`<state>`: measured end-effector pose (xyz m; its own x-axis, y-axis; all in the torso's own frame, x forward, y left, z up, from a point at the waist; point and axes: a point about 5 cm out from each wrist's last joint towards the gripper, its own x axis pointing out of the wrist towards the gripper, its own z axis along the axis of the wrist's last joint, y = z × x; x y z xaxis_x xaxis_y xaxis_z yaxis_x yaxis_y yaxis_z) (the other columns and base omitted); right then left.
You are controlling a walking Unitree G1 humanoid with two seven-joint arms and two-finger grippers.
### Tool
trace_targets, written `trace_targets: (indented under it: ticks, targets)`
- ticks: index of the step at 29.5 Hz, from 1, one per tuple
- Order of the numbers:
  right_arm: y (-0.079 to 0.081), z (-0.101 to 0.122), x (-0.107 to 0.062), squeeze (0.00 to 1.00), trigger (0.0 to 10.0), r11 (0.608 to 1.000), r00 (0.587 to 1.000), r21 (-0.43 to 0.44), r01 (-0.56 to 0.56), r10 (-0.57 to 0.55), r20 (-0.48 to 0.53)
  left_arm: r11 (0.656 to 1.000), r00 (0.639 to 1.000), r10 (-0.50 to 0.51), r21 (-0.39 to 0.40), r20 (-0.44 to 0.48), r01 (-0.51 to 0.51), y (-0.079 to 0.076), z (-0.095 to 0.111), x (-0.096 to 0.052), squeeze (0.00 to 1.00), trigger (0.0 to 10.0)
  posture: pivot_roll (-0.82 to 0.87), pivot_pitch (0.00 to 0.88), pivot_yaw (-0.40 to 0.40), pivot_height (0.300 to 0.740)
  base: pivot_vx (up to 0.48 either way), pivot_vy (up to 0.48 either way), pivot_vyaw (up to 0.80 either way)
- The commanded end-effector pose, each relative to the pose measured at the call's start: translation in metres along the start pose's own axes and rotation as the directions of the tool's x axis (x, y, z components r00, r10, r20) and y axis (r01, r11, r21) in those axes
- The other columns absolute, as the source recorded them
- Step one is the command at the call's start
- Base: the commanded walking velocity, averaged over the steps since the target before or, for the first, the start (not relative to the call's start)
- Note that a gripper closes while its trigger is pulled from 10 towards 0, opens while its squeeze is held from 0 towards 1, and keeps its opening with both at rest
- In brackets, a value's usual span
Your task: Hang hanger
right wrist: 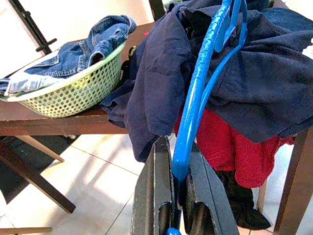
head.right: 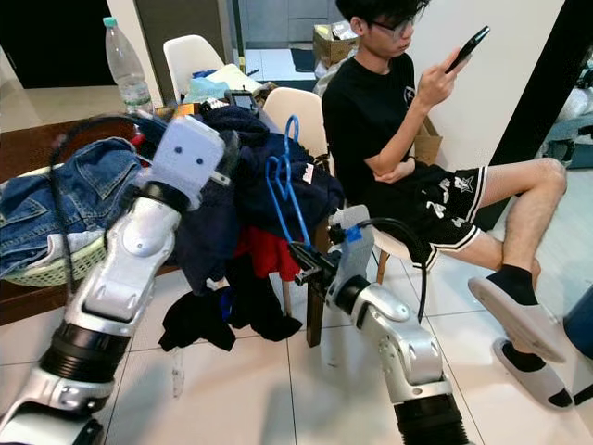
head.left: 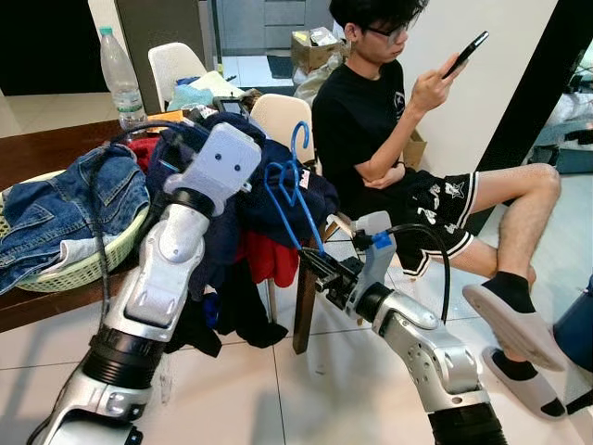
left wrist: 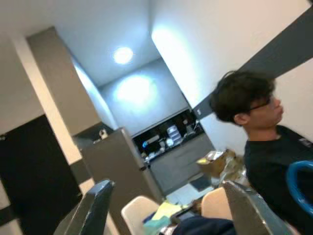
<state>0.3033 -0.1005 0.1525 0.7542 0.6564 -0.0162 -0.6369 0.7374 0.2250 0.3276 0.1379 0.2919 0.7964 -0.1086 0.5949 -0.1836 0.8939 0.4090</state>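
Two tools are at work here. The right tool sits low, just off the desk's corner, its two black fingers clenched on the lower end of a blue hanger. The hanger stands nearly upright, tilted a little away from the tool, its hook at the top beside the back of a pale chair. In the right wrist view the blue bar runs up from between the fingers and lies against a dark navy garment, with a red cloth hanging below it.

The left arm is raised over the clothes heap, and its tool points up and away toward the far wall; its two fingers stand well apart (nothing between them), so it is released.

The brown desk carries the heap of navy and red clothes at its near corner, some of it spilling over the edge toward the tiled floor. A pale green basket holding blue denim rests on the desk to the robot's left. A clear plastic bottle stands further back.

A person in a black shirt sits just beyond the desk's corner, holding a phone up in one hand.
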Motion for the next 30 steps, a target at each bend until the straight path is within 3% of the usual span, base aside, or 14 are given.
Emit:
trace_targets:
  ticks: [1,2,4,11,12,14,15,16,17,19,20,22,23,30]
  targets:
    - [0.006,-0.005,0.003,0.00,10.0,0.999,0.999,0.018,-0.048,0.048,-0.018,1.000,1.000,-0.025,-0.001,-0.009,0.025,0.000,-0.003,0.002,0.00,10.0,0.10,0.037,-0.012,0.740,0.000,0.000,0.00]
    - [0.006,-0.005,0.003,0.00,10.0,0.999,0.999,0.018,-0.049,0.050,-0.019,0.998,0.997,-0.040,-0.051,-0.073,0.037,-0.004,-0.013,0.001,0.00,10.0,0.10,0.037,-0.015,0.740,0.000,0.000,0.00]
    - [0.007,-0.005,0.003,0.00,10.0,0.999,0.999,0.018,-0.050,0.051,-0.019,0.997,0.993,-0.047,-0.069,-0.105,0.040,-0.006,-0.019,-0.001,0.00,10.0,0.10,0.037,-0.011,0.740,0.000,0.000,0.00]
    - [0.006,-0.005,0.003,0.00,10.0,0.999,0.998,0.017,-0.052,0.052,-0.022,0.990,0.988,-0.065,-0.130,-0.142,0.047,-0.015,-0.023,-0.005,0.00,10.0,0.10,0.039,-0.015,0.740,0.000,0.000,0.00]
    - [0.006,-0.005,0.003,0.00,10.0,0.999,0.998,0.017,-0.051,0.052,-0.023,0.971,0.956,-0.119,-0.234,-0.267,0.056,-0.025,-0.039,-0.010,0.00,10.0,0.10,0.039,-0.014,0.740,0.000,0.000,0.00]
    - [0.006,-0.005,0.003,0.00,10.0,0.999,0.998,0.017,-0.051,0.052,-0.023,0.971,0.956,-0.119,-0.234,-0.267,0.056,-0.025,-0.039,-0.010,0.00,10.0,0.10,0.039,-0.014,0.740,0.000,0.000,0.00]
    - [0.007,-0.005,0.003,0.00,10.0,0.999,0.998,0.017,-0.051,0.052,-0.024,0.935,0.883,-0.248,-0.338,-0.399,0.109,-0.041,-0.060,-0.022,0.00,10.0,0.10,0.037,-0.012,0.740,0.000,0.000,0.00]
    - [0.007,-0.005,0.003,0.00,10.0,0.999,0.998,0.017,-0.051,0.052,-0.024,0.935,0.883,-0.248,-0.338,-0.399,0.109,-0.041,-0.060,-0.022,0.00,10.0,0.10,0.037,-0.012,0.740,0.000,0.000,0.00]
    - [0.007,-0.005,0.003,0.00,10.0,0.999,0.998,0.016,-0.051,0.052,-0.025,0.889,0.815,-0.273,-0.457,-0.511,0.011,-0.047,-0.077,-0.034,0.00,10.0,0.09,0.040,-0.009,0.740,0.000,0.000,0.00]
    - [0.007,-0.005,0.003,0.00,10.0,0.999,0.998,0.016,-0.051,0.052,-0.025,0.889,0.815,-0.273,-0.457,-0.511,0.011,-0.047,-0.077,-0.034,0.00,10.0,0.09,0.040,-0.009,0.740,0.000,0.000,0.00]
    - [0.006,-0.005,0.003,0.00,10.0,0.999,0.998,0.018,-0.050,0.051,-0.026,0.867,0.769,-0.279,-0.495,-0.575,-0.055,-0.049,-0.088,-0.042,0.00,10.0,0.10,0.043,-0.015,0.740,0.000,0.000,0.00]
    - [0.006,-0.005,0.003,0.00,10.0,0.999,0.998,0.018,-0.050,0.051,-0.026,0.867,0.769,-0.279,-0.495,-0.575,-0.055,-0.049,-0.088,-0.042,0.00,10.0,0.10,0.043,-0.015,0.740,0.000,0.000,0.00]
    - [0.006,-0.005,0.003,0.00,10.0,0.999,0.998,0.019,-0.051,0.051,-0.028,0.837,0.670,-0.376,-0.544,-0.640,-0.050,-0.060,-0.103,-0.058,0.00,10.0,0.09,0.041,-0.013,0.740,0.000,0.000,0.00]
    - [0.007,-0.006,0.003,0.00,10.0,0.998,0.998,0.020,-0.053,0.053,-0.031,0.847,0.677,-0.352,-0.528,-0.647,-0.064,-0.056,-0.107,-0.059,0.00,10.0,0.10,0.039,-0.018,0.740,0.000,0.000,0.00]
